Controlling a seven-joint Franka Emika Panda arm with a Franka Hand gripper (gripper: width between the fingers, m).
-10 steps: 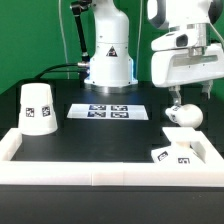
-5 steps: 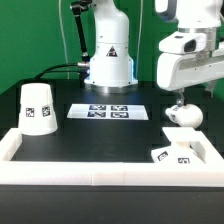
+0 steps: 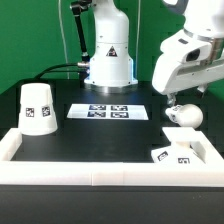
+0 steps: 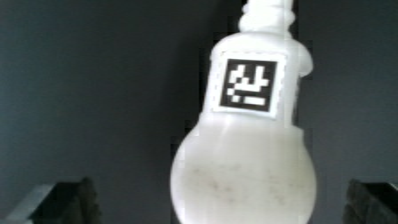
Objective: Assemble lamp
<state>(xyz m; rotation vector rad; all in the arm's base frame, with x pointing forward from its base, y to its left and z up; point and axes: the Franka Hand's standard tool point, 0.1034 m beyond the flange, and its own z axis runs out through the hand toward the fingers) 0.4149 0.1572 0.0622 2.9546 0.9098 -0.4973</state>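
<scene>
shade (image 3: 38,108) exterior view's left, table (image 3: 100,140) centre open

White bulb (image 4: 249,150) bears a black-and-white checked tag (image 4: 247,84).

The bulb (image 4: 246,150) is showing smooth, faintly speckled white plastic with a matt printed tag (image 4: 249,85); the tabletop (image 3: 100,140) is looking matt black.
</scene>
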